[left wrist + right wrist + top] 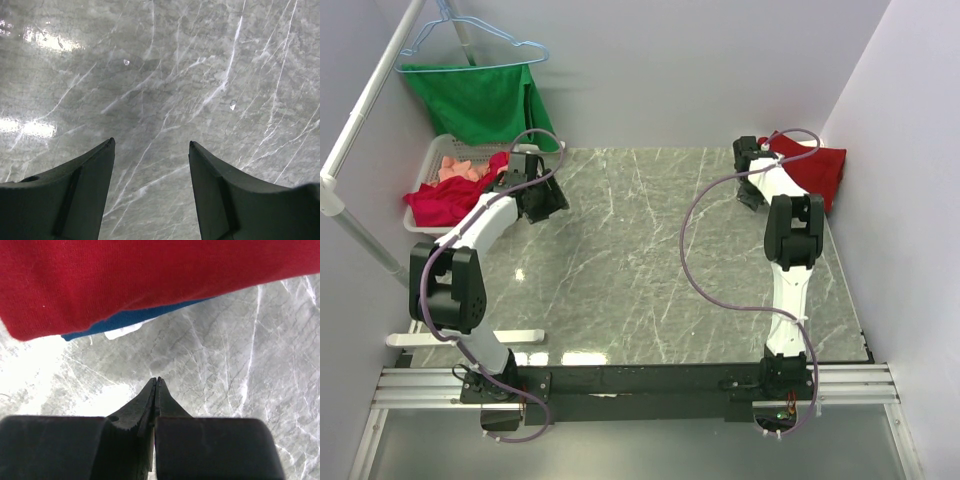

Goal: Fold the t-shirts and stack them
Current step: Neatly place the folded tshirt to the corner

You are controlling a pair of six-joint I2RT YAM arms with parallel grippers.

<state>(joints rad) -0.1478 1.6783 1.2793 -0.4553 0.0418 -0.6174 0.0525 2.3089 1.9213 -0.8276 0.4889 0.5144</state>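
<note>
Right gripper point(157, 379): fingers clenched, empty; deep-red t-shirt point(150, 280) at 12 o'clock, atop dark blue t-shirt point(125, 320); left gripper point(151, 143): fingers released above table point(200, 60).

table point(165, 70): grey marble-look slab, smooth, glossy glare
deep-red t-shirt point(150, 275): fine knit cloth, matt
right gripper point(156, 382): dark plastic, matt
green garment point(480, 100): soft cloth, matt
</note>
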